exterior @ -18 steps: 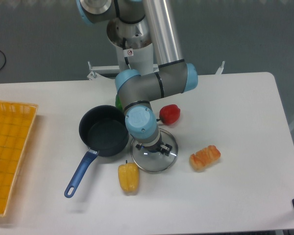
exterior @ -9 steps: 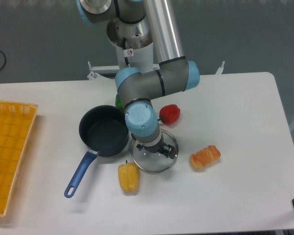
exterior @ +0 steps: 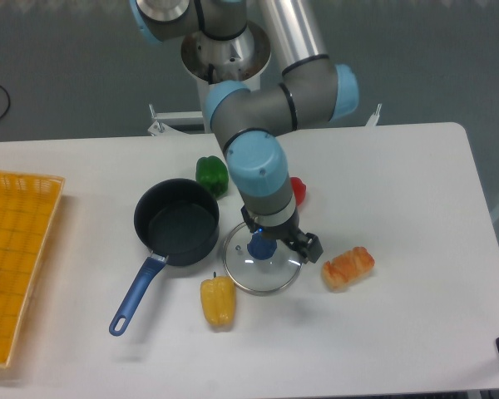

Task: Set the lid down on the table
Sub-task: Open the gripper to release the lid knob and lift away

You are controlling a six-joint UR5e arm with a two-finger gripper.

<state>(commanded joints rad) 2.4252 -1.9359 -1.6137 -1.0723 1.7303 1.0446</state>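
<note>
The lid (exterior: 262, 266) lies flat on the white surface (exterior: 399, 191), just right of the pan (exterior: 176, 221) and above the yellow pepper (exterior: 218, 301), its rim close to the pan wall but whether they touch is hard to say. The gripper (exterior: 276, 243) hangs over the lid with its jaws spread apart, one finger (exterior: 310, 248) jutting out right of the blue knob (exterior: 261, 247) and nothing between them. By the look of it the lid is set down and released, so the step in hand is the retreat.

To do that well: lift straight up, no sideways drift, so that neither finger clips the knob and drags the lid toward the pan or the pepper. Keep the jaws wide until they are well above the knob. The lid is glass on a smooth top, so any nudge would likely send it sliding.

What is hard to see: the arm's wrist covers the top of the lid and most of the red pepper (exterior: 298, 189) behind it. The second finger is hidden under the wrist, so the full spread of the jaws is a judgement. How high the fingertips sit above the lid cannot be read from this angle. The tray (exterior: 17, 249) is cut off at the left edge, with something small and pinkish at its border, too little showing to name. The green pepper (exterior: 211, 174) sits behind the pan, and an orange food piece (exterior: 348, 266) lies right of the lid.
</note>
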